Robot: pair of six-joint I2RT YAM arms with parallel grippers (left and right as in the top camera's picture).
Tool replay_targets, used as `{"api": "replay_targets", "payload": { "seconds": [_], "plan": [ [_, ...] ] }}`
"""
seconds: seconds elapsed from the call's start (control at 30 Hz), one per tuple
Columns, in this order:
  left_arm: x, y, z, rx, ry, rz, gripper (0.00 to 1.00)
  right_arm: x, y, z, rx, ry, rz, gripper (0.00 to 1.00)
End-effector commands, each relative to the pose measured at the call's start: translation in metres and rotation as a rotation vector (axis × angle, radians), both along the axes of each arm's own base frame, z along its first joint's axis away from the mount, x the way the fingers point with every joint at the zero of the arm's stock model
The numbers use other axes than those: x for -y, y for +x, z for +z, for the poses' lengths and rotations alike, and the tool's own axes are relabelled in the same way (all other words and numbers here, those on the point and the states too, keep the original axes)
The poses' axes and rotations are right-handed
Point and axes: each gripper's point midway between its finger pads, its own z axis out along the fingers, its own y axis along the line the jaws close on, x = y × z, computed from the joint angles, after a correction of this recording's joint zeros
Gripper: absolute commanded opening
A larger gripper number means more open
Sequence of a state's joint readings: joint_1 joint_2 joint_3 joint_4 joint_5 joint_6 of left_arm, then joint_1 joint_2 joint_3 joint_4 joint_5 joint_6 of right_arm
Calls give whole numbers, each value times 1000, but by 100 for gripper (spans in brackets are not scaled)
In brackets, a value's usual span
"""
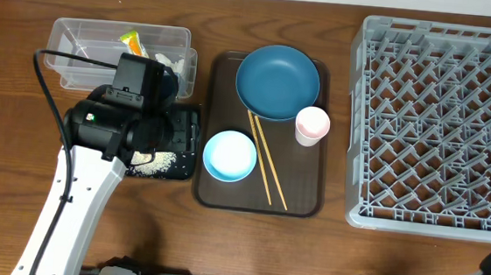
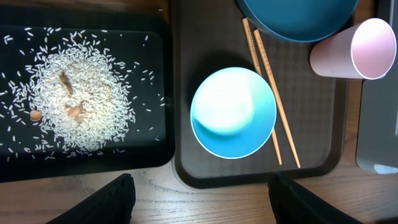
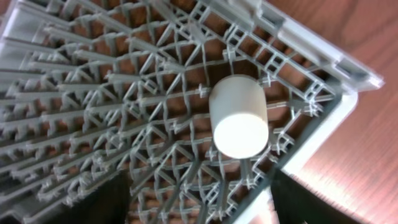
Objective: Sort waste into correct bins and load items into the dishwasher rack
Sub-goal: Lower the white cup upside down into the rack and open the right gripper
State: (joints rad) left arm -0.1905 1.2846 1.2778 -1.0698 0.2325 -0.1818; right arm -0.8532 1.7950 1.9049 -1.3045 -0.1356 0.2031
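**Tools.** Left tool (image 2: 205, 208) is spread wide with nothing between its fingers. It hovers over the seam between the black tray (image 2: 149, 155) and the brown serving tray (image 2: 317, 124). Right tool (image 3: 199, 211) is also wide and empty, above a corner of the rack (image 3: 93, 81).

**Thing in hand's reach.** The light blue bowl (image 2: 233, 112) sits upright at the front left of the serving tray. The chopsticks (image 2: 270, 93) run along its right rim; I cannot tell whether they touch it.

**Handling (judgement).**
- The bowl looks rigid, light and glossy, so probably slick.
- It may chip if dropped.
- Best hold is a rim pinch, one finger inside and one outside, on the left side clear of the chopsticks.

**View differences.**
- The left wrist view shows the rice (image 2: 81, 102) heaped on the black tray with a few brown scraps. In the overhead view the arm mostly covers it.
- Only the overhead view shows the clear tub (image 1: 76, 63), which holds the wrapper (image 1: 130, 39) and the tissue (image 1: 171, 61).
- Only the right wrist view shows the white cup (image 3: 239, 118) plainly, apparently base-up on the lattice near the rack's corner.
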Motion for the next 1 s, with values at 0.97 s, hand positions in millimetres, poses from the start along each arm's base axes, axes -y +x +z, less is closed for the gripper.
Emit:
{"api": "replay_targets", "payload": {
  "seconds": [0.97],
  "plan": [
    [-3,-1,1,6,13,-4,71,19,-15,-121,-135,-37,-80,1]
  ]
}}
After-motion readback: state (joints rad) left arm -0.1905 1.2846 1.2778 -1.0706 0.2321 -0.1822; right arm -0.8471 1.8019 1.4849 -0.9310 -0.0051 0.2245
